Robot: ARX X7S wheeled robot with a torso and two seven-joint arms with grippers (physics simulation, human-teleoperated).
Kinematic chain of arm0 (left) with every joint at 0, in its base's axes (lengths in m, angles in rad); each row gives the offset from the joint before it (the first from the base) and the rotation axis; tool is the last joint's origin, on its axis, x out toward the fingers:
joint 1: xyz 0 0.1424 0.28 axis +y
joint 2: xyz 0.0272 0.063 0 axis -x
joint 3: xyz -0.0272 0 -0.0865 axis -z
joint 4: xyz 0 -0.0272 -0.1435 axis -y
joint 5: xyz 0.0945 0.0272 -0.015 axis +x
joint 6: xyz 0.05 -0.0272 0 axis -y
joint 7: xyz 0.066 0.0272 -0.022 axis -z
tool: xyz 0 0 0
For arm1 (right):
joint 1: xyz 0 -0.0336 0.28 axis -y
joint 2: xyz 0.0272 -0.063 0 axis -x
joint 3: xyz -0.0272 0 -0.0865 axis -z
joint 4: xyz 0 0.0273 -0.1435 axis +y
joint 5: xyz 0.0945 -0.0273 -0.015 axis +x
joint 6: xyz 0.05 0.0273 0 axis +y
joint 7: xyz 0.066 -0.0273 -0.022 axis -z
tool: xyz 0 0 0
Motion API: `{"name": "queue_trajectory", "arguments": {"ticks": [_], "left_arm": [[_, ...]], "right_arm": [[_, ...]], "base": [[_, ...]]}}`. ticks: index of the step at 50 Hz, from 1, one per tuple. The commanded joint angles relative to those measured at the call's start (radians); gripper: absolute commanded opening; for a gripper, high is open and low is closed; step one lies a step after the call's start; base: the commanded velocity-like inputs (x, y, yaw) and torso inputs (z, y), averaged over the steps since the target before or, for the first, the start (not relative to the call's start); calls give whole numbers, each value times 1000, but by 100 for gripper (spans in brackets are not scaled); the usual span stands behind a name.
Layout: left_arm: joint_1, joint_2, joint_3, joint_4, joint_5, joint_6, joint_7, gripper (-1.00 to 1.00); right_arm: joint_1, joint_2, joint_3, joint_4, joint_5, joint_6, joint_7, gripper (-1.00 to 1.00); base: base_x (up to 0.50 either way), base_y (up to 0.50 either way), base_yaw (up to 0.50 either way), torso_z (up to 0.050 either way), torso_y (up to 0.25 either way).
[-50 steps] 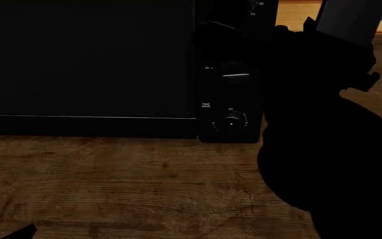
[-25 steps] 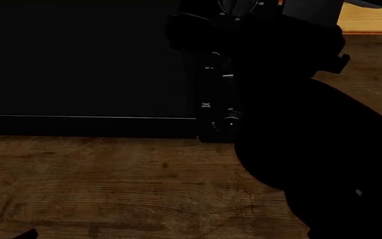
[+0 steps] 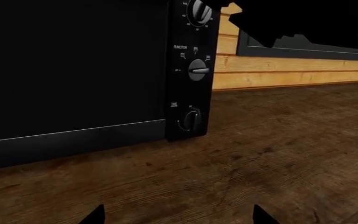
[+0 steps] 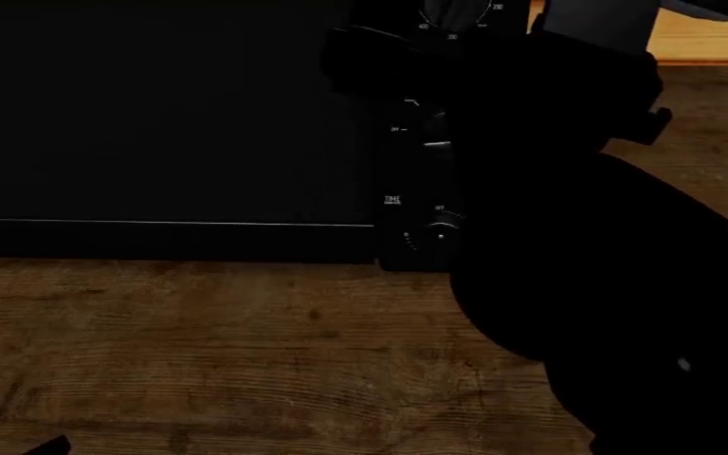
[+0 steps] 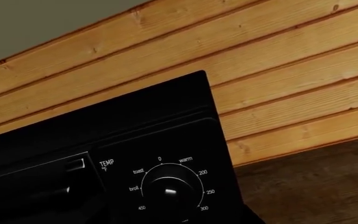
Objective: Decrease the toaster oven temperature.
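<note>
Clearly the toaster oven (image 3: 73,70) sits heavy on the table (image 3: 260,154); pinch only its rigid, smooth TEMP knob (image 5: 166,191). Whether the right end effector is open or closed, you cannot tell.

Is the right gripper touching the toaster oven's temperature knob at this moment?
Cannot tell. The right wrist view shows the temperature knob on the toaster oven but only the dark fingertips at the bottom edge; in the head view the dark right arm hides the contact point.
</note>
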Motion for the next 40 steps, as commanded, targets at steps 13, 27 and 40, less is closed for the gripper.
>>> {"name": "queue_trajectory", "arguments": {"ticks": [13, 27, 40], "left_arm": [[16, -1, -19, -8, 22, 18, 37, 100], [28, -11, -21, -10, 34, 23, 40, 100], [39, -9, -22, 2, 49, 10, 35, 100]], "right_arm": [[11, -10, -5, 59, -29, -38, -29, 100], [14, -5, -19, 93, -26, -51, -48, -100], [31, 7, -32, 67, -9, -31, -23, -100]], "base": [[0, 0, 0, 0, 0], [0, 0, 0, 0, 0], [0, 0, 0, 0, 0]]}}
